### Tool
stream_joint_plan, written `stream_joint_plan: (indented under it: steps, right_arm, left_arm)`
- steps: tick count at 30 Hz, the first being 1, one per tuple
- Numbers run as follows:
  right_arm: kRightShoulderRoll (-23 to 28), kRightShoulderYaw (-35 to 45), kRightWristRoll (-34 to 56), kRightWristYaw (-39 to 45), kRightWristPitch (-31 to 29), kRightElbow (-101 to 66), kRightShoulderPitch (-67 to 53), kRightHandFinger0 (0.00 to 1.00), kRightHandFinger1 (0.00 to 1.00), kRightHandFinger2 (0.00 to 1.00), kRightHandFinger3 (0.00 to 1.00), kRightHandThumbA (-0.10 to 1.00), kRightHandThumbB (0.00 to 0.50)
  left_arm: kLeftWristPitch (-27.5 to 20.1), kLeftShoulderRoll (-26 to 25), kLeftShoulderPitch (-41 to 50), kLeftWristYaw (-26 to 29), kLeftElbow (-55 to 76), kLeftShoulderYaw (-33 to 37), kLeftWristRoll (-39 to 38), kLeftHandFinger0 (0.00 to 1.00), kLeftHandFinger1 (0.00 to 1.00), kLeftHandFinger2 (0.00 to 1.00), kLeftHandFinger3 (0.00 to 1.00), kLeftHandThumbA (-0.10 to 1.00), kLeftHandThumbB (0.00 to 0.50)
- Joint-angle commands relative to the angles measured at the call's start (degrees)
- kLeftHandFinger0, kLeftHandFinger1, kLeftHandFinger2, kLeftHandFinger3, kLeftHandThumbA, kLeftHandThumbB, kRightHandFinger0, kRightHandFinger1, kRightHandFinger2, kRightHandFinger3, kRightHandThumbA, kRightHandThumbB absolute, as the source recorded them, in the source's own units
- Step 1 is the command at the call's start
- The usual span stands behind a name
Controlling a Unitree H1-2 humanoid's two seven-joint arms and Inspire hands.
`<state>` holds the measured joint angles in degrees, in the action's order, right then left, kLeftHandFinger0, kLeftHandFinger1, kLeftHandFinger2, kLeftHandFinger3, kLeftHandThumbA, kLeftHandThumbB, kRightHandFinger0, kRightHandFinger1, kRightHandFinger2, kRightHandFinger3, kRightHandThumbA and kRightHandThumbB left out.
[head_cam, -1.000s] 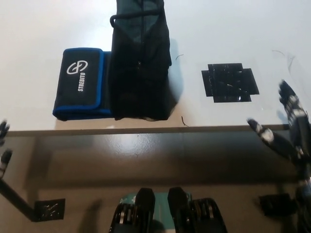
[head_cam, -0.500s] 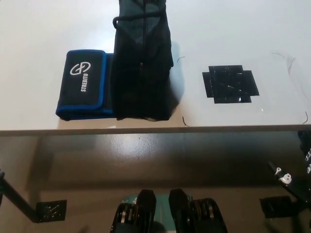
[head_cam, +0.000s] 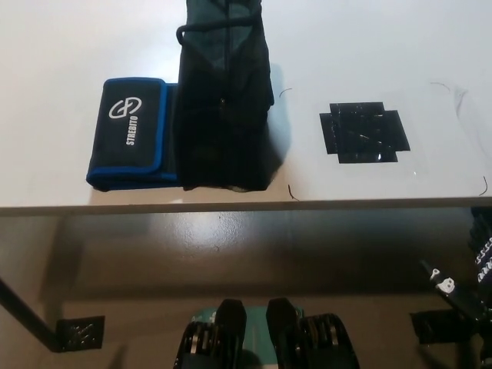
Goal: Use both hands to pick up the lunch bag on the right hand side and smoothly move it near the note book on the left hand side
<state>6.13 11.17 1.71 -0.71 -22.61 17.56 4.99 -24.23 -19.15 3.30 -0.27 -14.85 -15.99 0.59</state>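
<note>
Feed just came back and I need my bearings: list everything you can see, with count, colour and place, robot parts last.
lunch bag: one, dark, upright on the table, centre-left, reaching past the top edge.
notebook: one, black with blue border and white logo, lying flat against the bag's left side.
tape mark: one, black cross-shaped patch, right of the bag.
table: one, white; front edge crosses mid-picture.
floor markers: two, dark squares, lower left and lower right.
right hand: one, black, lower right edge, below the table edge, holding nothing.
left hand: not in view.

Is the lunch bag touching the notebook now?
Touching, in the head view: the lunch bag stands against the notebook's right edge and overlaps it, with no table showing between them.
</note>
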Motion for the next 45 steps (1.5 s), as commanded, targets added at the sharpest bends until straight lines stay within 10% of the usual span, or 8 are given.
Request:
stream_joint_plan:
  steps: [1,45]
  right_arm:
    - [0.44,0.32,0.92,1.08,-4.32,-1.02,0.61,1.0,1.0,1.0,1.0,1.0,0.151]
    - [1.0,0.05,0.37,1.14,-4.32,-2.41,1.32,1.0,1.0,1.0,1.0,1.0,0.161]
  left_arm:
    - [-2.7,-0.83,0.29,-0.19,0.91,-0.72,-2.01,1.0,1.0,1.0,1.0,1.0,0.16]
    - [-2.7,-1.68,-2.23,-0.09,1.0,-0.89,-2.15,1.0,1.0,1.0,1.0,1.0,0.175]
